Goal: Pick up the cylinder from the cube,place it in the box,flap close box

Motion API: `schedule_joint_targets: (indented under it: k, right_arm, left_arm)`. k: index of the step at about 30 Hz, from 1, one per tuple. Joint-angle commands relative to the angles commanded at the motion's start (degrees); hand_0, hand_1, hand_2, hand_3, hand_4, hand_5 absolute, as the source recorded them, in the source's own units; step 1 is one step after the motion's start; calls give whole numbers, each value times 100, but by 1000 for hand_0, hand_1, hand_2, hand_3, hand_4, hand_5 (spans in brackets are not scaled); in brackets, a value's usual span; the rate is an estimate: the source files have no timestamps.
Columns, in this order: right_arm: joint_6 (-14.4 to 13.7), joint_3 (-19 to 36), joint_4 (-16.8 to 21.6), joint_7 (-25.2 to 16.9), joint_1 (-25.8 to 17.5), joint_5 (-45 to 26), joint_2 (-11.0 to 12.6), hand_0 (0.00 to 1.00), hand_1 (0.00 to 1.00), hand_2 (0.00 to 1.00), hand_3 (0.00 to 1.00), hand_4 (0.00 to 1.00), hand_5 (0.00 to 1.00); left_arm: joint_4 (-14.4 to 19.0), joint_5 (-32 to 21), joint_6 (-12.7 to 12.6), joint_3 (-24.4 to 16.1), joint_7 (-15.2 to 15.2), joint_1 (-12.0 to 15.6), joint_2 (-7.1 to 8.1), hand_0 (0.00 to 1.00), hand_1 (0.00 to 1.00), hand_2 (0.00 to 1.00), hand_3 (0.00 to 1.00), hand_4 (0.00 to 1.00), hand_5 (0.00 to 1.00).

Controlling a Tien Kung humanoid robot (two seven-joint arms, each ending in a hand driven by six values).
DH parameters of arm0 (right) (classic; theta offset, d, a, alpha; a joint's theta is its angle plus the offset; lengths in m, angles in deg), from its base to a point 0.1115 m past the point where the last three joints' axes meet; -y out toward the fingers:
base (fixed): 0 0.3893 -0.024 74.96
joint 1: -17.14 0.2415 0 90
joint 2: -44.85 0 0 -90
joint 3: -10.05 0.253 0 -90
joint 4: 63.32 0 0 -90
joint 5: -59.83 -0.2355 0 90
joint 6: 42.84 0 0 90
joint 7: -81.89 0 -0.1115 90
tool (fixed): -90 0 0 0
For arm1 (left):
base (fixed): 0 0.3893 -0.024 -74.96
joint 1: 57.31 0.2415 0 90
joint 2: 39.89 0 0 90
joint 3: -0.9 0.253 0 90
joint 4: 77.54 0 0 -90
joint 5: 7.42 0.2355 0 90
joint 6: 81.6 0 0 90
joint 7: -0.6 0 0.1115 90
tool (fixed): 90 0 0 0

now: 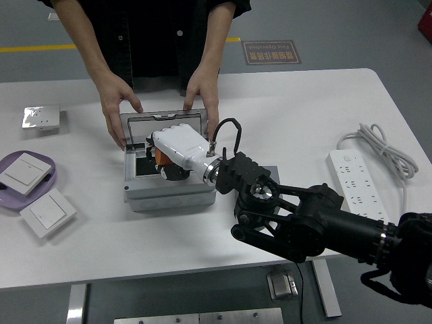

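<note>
My right hand (169, 158), white on the back with black fingers, reaches from the lower right into the open grey box (169, 192). Its fingers are curled around the orange cylinder (163, 156), which sits low inside the box and is mostly hidden under the hand. The box lid (162, 121) stands raised at the back. A person at the far side steadies the box with the right hand (116, 108) on the lid's left edge and the left hand (202, 101) at the lid's right corner. A grey cube partly shows behind my arm, right of the box. My left arm is out of view.
A purple plate (13, 196) with a white switch panel lies at the far left, another white switch (47, 212) in front of it, and a small silver socket plate (40, 117) behind. A white power strip (358, 185) with its cable lies at the right.
</note>
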Motion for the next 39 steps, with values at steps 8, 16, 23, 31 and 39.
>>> schedule_joint_targets:
  k: [8, 16, 23, 31, 39]
  right_arm:
    - [-45, -32, -122, -36, -5, -19, 4, 914, 766, 737, 792, 771, 290]
    - [-172, -35, -166, -187, -37, -245, 46, 917, 767, 740, 795, 828, 295]
    - [-583, 96, 417, -608, -187, -1349, 451, 910, 762, 736, 792, 857, 308]
    - [-804, 509, 1494, -954, -28, -3086, 1175, 811, 690, 670, 718, 820, 346]
    - [-666, 443, 1178, -1118, 530, -4525, 1298, 669, 628, 639, 667, 766, 346]
  left_arm:
    - [3, 25, 1, -20, 0, -16, -10, 614, 628, 626, 667, 745, 280]
    - [7, 67, -1, -56, 1, -24, -14, 614, 629, 626, 667, 744, 278]
    - [19, 163, -2, -161, 2, -7, -44, 614, 629, 625, 666, 743, 276]
    - [17, 169, 1, -173, 1, -10, -52, 614, 629, 626, 665, 739, 267]
    - [16, 159, -1, -140, 0, -52, -10, 614, 629, 624, 664, 739, 265]
